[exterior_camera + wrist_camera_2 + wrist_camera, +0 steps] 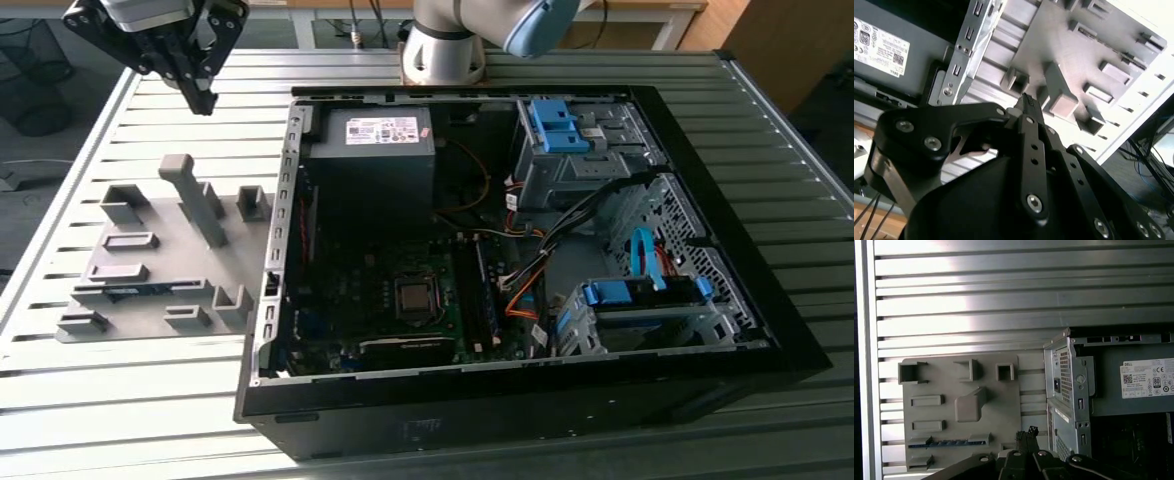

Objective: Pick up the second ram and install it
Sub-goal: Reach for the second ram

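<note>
The second ram is a thin blue stick lying flat in a slot near the front of the grey holder plate, on the exterior view's left. The first wrist view shows the same stick low on the plate. My gripper hangs high above the table behind the plate, well apart from the stick. Its fingertips press together with nothing between them, and they also show in the first wrist view.
An open black computer case lies beside the plate, with the motherboard, power supply and blue drive brackets inside. Its metal side wall stands close to the plate. Grey upright blocks rise from the plate on the slatted table.
</note>
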You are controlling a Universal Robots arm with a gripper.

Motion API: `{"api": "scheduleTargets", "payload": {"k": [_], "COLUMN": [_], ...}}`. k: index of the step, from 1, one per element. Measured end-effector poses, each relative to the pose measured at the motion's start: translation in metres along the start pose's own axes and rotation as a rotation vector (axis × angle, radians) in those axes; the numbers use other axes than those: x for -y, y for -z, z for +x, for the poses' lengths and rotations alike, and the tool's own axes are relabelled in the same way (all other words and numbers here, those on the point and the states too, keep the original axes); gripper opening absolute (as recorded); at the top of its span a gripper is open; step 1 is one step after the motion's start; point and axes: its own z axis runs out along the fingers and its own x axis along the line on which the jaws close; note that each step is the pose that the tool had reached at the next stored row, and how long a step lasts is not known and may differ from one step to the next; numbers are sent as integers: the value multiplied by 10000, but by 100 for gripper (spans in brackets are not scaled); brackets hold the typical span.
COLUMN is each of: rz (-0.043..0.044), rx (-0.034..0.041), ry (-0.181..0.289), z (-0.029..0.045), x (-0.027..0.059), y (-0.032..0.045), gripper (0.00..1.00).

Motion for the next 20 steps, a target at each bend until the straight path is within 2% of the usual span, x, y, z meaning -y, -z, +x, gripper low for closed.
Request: {"api": "scheduleTargets", "payload": {"k": [6,20], "rz": [0,0], "rx": [0,0], "ry": [-1,-1], "z": [21,34], "x": [48,59], "y": [3,4], "gripper": [11,11]}}
